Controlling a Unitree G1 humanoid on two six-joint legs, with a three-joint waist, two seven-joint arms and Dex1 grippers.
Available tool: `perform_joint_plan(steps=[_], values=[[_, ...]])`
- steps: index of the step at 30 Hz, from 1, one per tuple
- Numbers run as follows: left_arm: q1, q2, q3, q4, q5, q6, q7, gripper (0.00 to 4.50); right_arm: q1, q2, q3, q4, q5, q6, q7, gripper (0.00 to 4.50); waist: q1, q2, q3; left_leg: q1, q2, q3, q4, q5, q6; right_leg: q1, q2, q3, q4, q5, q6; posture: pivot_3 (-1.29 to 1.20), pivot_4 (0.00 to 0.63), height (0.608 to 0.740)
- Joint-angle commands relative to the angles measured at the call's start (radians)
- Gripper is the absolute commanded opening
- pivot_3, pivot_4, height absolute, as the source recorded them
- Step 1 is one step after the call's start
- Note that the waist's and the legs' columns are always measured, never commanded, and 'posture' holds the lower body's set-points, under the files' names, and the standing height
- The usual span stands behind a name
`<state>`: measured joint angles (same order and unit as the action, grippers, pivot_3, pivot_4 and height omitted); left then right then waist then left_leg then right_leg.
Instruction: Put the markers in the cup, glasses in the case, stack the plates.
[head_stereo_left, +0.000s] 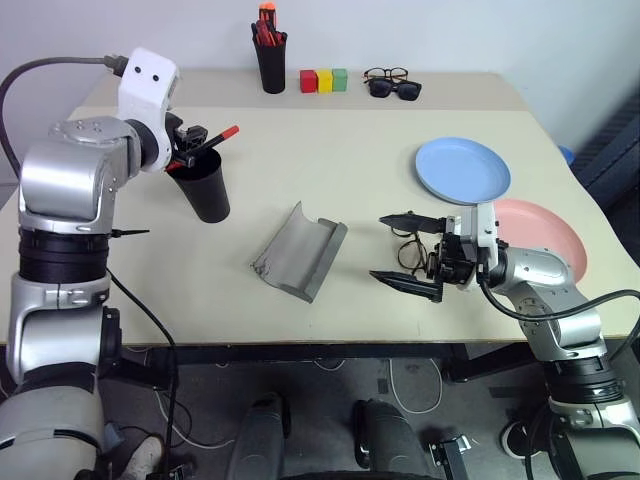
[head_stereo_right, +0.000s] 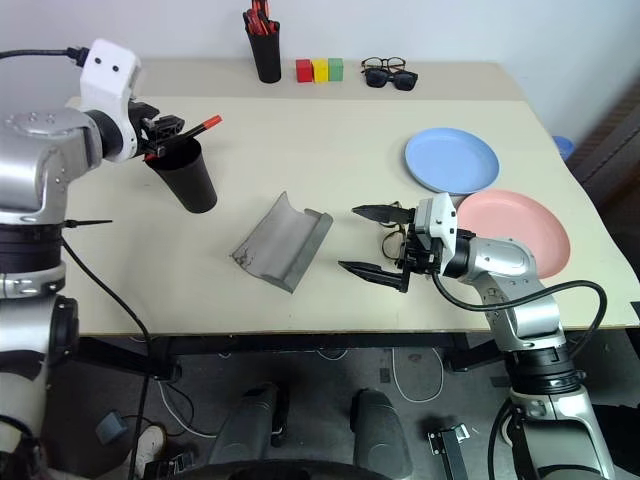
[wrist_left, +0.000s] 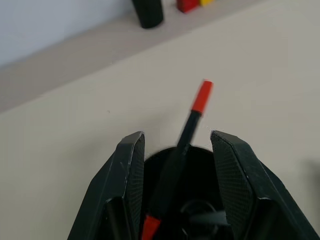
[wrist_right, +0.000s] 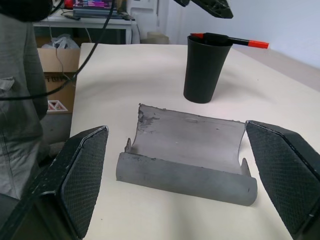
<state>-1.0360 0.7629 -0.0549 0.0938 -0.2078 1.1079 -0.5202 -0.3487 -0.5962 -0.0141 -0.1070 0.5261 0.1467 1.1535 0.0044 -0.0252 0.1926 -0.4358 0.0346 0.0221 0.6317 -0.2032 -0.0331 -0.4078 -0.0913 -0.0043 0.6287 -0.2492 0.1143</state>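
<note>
A marker (head_stereo_left: 215, 137) with a black body and red ends lies across the mouth of the black cup (head_stereo_left: 207, 190) at the table's left, one end sticking out over the rim. My left gripper (wrist_left: 177, 137) hovers just above the cup's mouth, open, its fingers apart on either side of the marker. The grey case (head_stereo_left: 300, 250) lies open mid-table. The wire-rimmed glasses (head_stereo_left: 408, 250) rest on the table right of it, with my open right gripper (head_stereo_left: 380, 247) beside them, pointing toward the case. The blue plate (head_stereo_left: 462, 170) and the pink plate (head_stereo_left: 545, 235) lie side by side at the right.
A black pen holder (head_stereo_left: 270, 55) with red-orange pens, three coloured blocks (head_stereo_left: 323, 80) and two other pairs of glasses (head_stereo_left: 392, 85) line the table's far edge. A person (wrist_right: 20, 75) stands at the table's front edge, toward the left.
</note>
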Motion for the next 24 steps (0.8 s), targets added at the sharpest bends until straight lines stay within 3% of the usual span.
perform_joint_plan(steps=[1, 7, 24], values=[[-0.072, 0.052, -0.043, 0.018, 0.008, 0.040, -0.069, 2.08, -0.002, 0.008, -0.015, -0.018, 0.005, -0.019, -0.001, 4.50, 0.000, 0.000, 0.000, 0.000, 0.000, 0.000, 0.000, 0.000, 0.000, 0.000, 0.000, 0.000, 0.000, 0.000, 0.000, 0.00, 0.150, 0.740], [-0.106, 0.108, -0.104, 0.071, 0.026, 0.053, -0.141, 2.08, -0.006, 0.007, -0.019, -0.030, 0.007, -0.007, -0.015, 4.50, -0.002, 0.000, 0.000, 0.000, 0.000, 0.000, 0.000, 0.000, 0.000, 0.000, 0.000, 0.000, 0.000, 0.000, 0.000, 0.00, 0.150, 0.740], [-0.022, 0.128, -0.038, 0.013, -0.020, 0.191, -0.151, 2.08, -0.023, 0.008, -0.012, -0.039, 0.012, 0.017, -0.026, 4.50, -0.007, 0.000, 0.000, 0.000, 0.000, 0.000, 0.001, 0.000, 0.000, 0.000, 0.000, 0.000, 0.001, 0.000, 0.000, 0.00, 0.150, 0.740]])
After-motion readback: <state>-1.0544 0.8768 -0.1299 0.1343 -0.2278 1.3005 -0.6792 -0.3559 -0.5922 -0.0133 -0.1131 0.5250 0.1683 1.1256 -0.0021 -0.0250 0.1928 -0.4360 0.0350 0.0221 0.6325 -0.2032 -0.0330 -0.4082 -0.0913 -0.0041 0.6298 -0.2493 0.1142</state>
